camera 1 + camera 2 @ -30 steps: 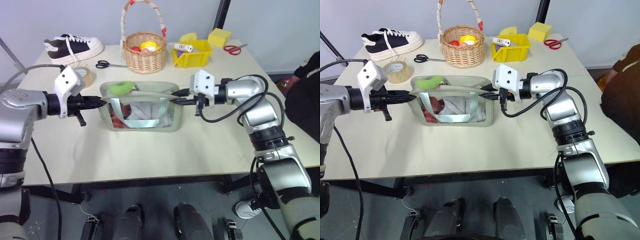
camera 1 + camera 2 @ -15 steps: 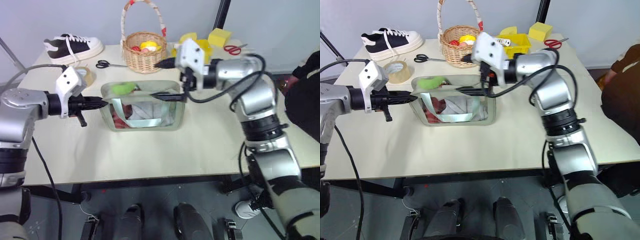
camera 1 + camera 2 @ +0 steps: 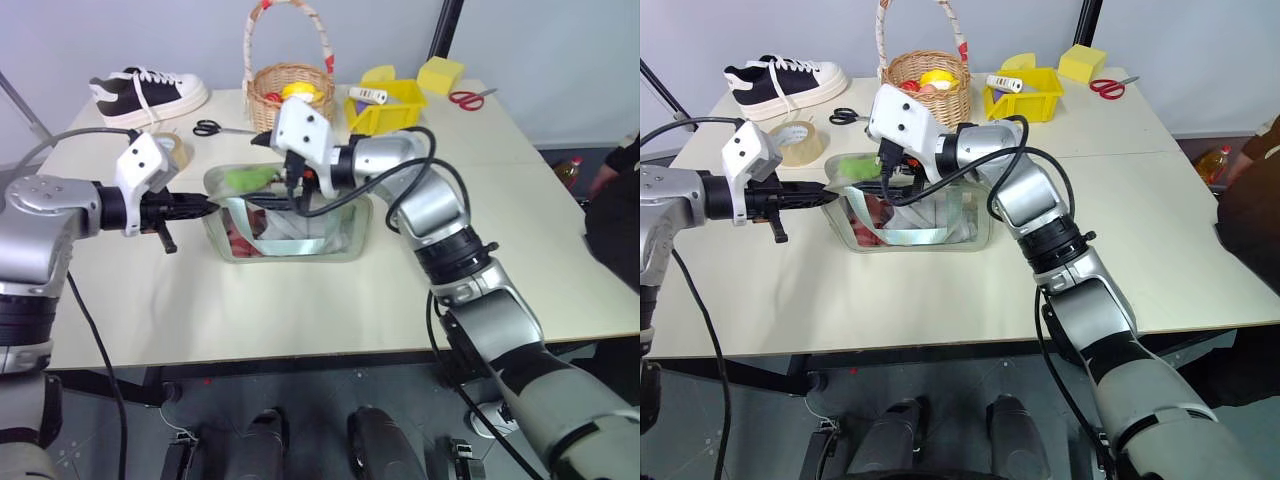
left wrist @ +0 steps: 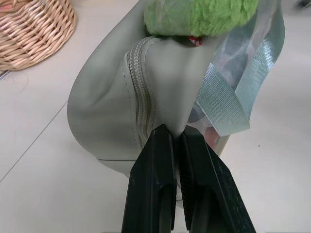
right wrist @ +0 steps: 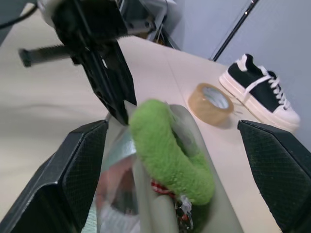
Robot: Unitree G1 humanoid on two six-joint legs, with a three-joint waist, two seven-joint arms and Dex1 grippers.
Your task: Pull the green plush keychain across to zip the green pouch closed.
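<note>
Your soft sage fabric pouch (image 3: pixel 290 215) is sitting mid-table, clear window facing you. Your left gripper (image 4: pixel 176 141) is pinching its end seam, fingers clamped tight. Your right gripper (image 5: pixel 175 160) is hanging wide open around the fuzzy lime keychain (image 5: pixel 167 150) on the pouch top, gripping nothing.

My pale sage green pouch (image 3: pixel 290 225) sits upright mid-table, clear window facing me, strap draped across it. The fuzzy lime green plush keychain (image 5: pixel 167 150) lies curled on its top at my left end.
</note>
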